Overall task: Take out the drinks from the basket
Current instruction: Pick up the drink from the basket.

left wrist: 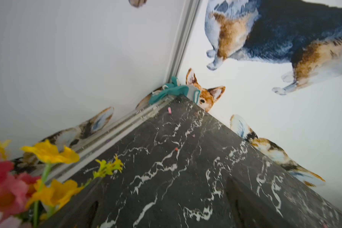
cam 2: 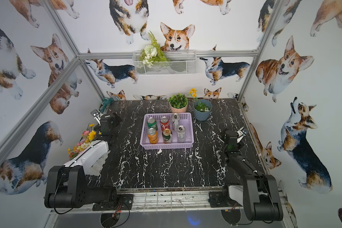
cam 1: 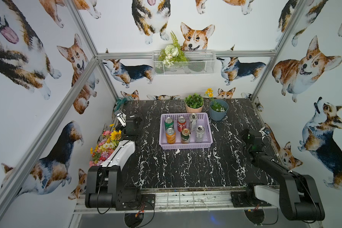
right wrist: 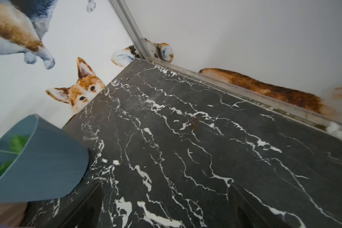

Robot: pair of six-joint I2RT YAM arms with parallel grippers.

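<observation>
Near the left edge of the table (cam 1: 186,173), toward its far left corner, the left gripper (cam 1: 121,118) hangs with its jaws spread wide and nothing between them. Its wrist view shows only bare marble between the dark fingers (left wrist: 245,203). The right gripper (cam 1: 264,130) sits near the right edge, likewise spread and empty. Both seem parked aside so that the middle lies free for a reach.

Between them, toward the far edge and about midway across, sits the basket (cam 1: 186,146), its long axis parallel to that edge. Six drinks stand inside in two rows of three:

- **Far wall:** green can (cam 1: 169,123), red can (cam 1: 181,124) and far silver can (cam 1: 193,121).
- **Near wall:** orange can (cam 1: 170,135), green-and-gold can (cam 1: 185,135) and near silver can (cam 1: 199,134).

All are upright, long axes vertical and pull-tab tops up, which likely suits a grasp around the body from above. Whether neighbouring cans touch is hard to tell from this height. None is out yet.
</observation>
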